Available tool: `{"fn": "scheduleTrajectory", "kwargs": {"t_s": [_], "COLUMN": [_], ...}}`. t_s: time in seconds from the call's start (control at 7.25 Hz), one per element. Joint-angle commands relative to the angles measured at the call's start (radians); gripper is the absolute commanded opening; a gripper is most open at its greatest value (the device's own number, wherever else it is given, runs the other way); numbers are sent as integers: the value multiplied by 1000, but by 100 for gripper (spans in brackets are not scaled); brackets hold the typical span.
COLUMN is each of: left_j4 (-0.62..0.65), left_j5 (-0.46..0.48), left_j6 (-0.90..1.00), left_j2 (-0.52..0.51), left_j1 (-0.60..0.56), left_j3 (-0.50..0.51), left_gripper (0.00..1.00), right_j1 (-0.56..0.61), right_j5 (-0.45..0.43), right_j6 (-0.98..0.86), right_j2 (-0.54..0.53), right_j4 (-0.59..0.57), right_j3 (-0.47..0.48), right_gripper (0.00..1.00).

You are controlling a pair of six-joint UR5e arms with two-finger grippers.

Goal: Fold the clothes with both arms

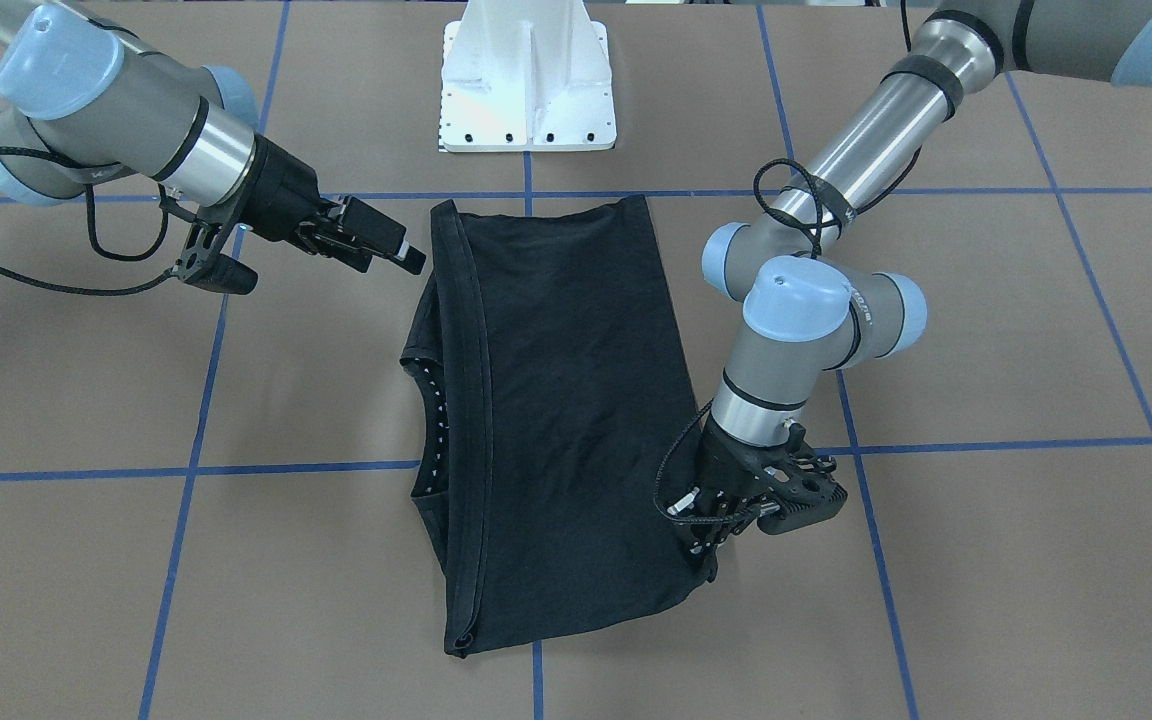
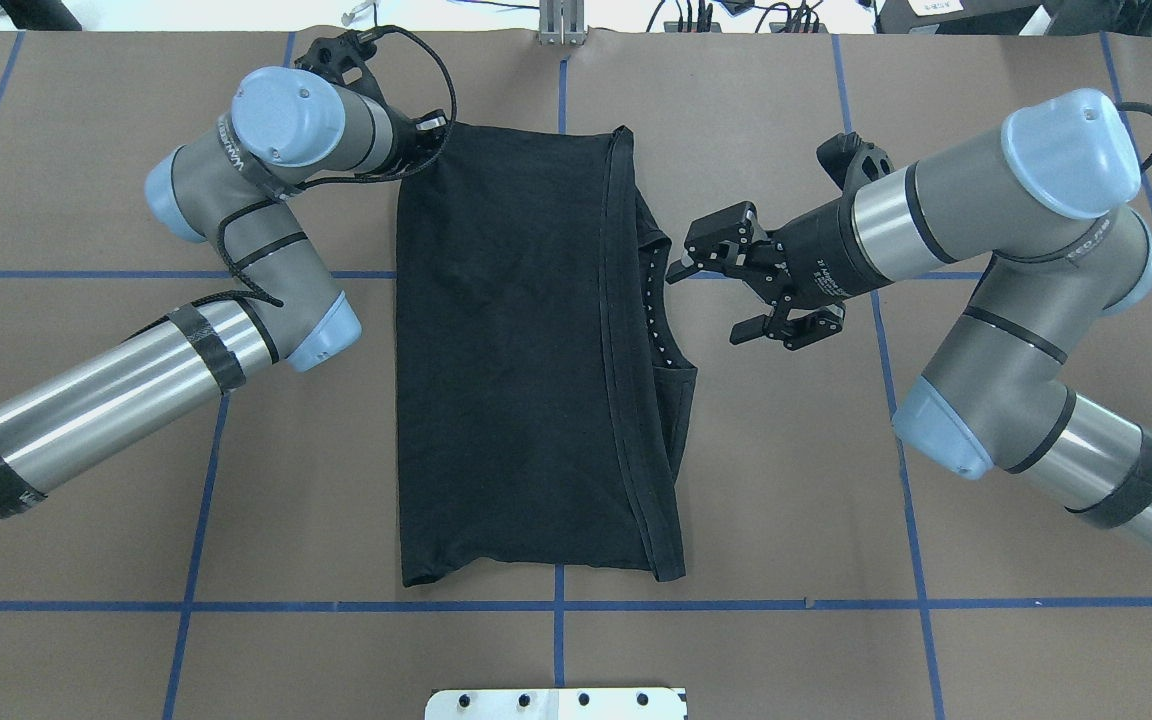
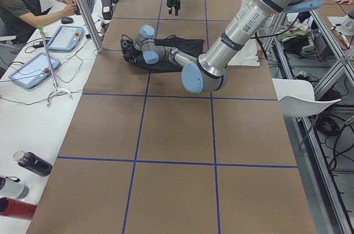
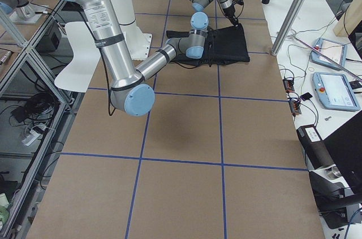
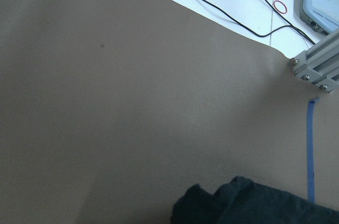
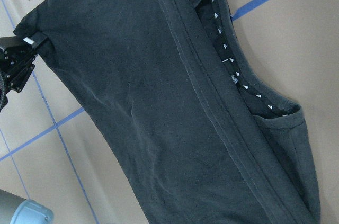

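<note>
The black short-sleeved cotton T-shirt (image 2: 516, 350) lies folded mid-table (image 2: 786, 500), long axis running from robot edge to operators' edge. The left gripper (image 1: 706, 530) touches its operators'-side corner — grip cannot be told; the right gripper (image 2: 708, 300), fingers wide, hovers just beside the collar edge.

Two cameras look steeply down on the table (image 1: 986, 350) from opposite long sides, two look along it from its ends, and two sit close on the wrists. All show the shirt (image 1: 576, 400).
</note>
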Motion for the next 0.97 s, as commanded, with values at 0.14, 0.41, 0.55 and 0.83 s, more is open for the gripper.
{"fn": "scheduleTrajectory", "kwargs": {"t_s": [0.14,0.41,0.55,0.83], "left_j4": [-1,-3,-3,-10], "left_j5": [-1,-12,-15,-123], "left_j6": [24,63,104,130], "left_j2": [1,1,1,75], "left_j1": [-9,-41,-52,-71], "left_j3": [1,-9,-18,-128], "left_gripper": [99,100,100,100], "right_j1": [22,32,55,78], "right_j5": [0,8,1,-6], "right_j6": [-10,-122,-172,-333], "right_j2": [-3,-3,-8,-3], "right_j4": [-2,-11,-15,-90], "right_j3": [-5,-4,-1,-2], "right_gripper": [100,100,100,100]}}
